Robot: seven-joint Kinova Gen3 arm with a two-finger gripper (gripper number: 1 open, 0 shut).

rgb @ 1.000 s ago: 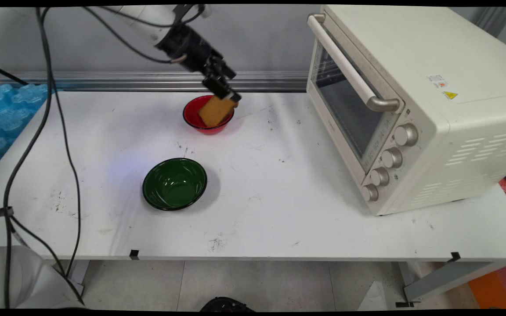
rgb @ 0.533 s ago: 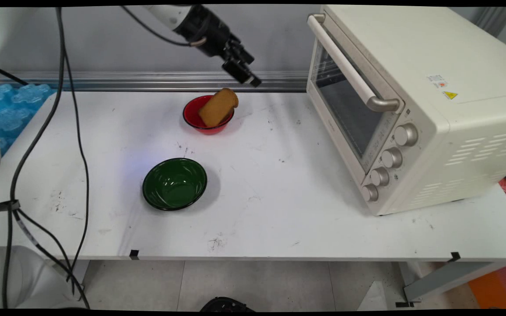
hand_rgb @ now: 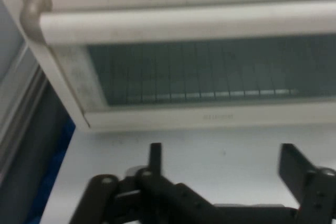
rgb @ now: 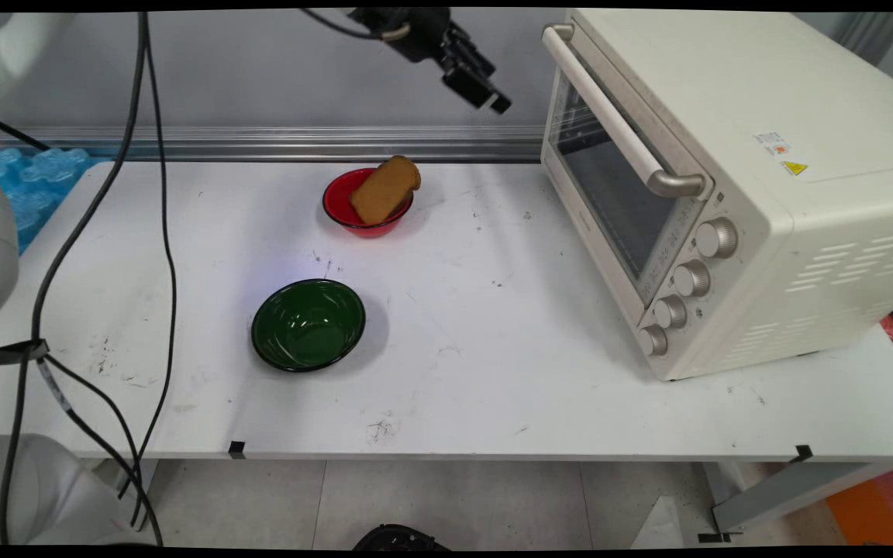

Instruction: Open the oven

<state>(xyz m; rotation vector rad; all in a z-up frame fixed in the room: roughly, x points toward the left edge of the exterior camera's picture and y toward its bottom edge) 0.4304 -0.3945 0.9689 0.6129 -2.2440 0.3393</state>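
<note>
The gripper hangs high at the top edge of the main view, angled down and to the right toward the toaster oven, its fingers spread wide with nothing between them. The hand view faces the oven's glass door and its handle. Below and left of the gripper, a slice of bread leans in the red bowl. Nearer the front of the table sits a green bowl.

The bread slice hides part of the red bowl. The toaster oven runs past the main view's right edge. Its handle is blurred in the hand view.
</note>
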